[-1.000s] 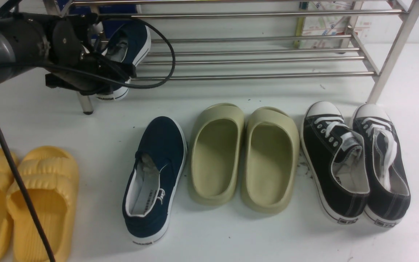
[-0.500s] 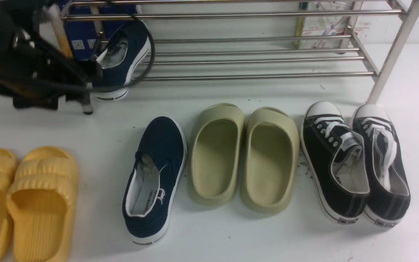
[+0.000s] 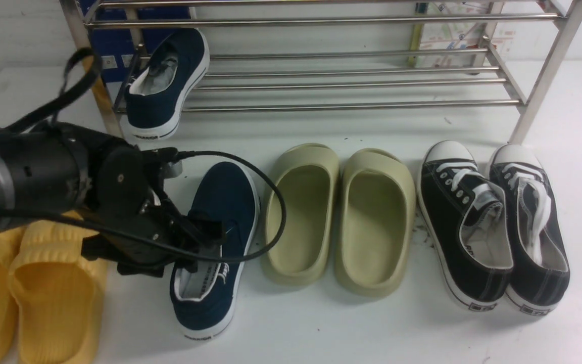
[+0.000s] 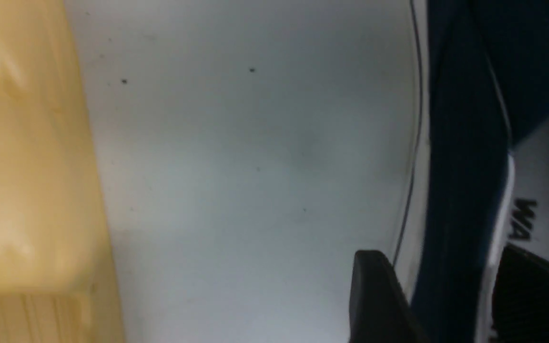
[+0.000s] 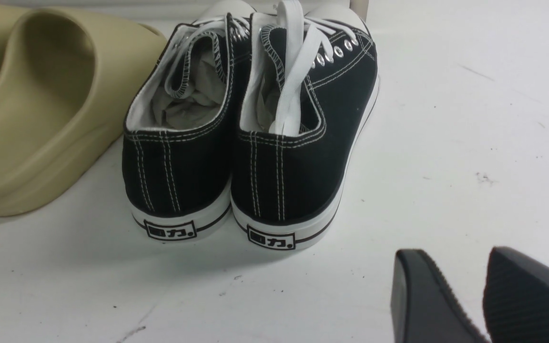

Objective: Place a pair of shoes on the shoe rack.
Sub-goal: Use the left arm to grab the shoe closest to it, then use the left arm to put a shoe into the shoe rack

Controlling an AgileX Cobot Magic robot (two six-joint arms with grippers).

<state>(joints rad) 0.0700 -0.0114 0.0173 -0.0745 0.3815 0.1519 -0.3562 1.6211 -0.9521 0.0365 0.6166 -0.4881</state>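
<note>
One navy-blue canvas slip-on sneaker [image 3: 167, 81] now sits on the lower tier of the shiny stainless-steel shoe rack [image 3: 351, 105], at its left end, heel poking out over the front bar. A second ago my left arm was up there with it. It has since let go and swung down to the second navy-blue slip-on sneaker [image 3: 223, 202], which lies on the white worktop [image 3: 321, 333] just beside the olive-green foam slides [image 3: 341, 217]. So half the pair is placed and the other half is up next.

The left hand [image 3: 204, 237] is parted. Its black fingers [image 4: 374, 295] stand astride the shoe's left side wall, one outside by the sole, one inside. I judge it not yet clamped. The right hand [image 5: 482, 305] is slightly parted and empty, near the black lace-up sneakers [image 5: 250, 133].
</note>
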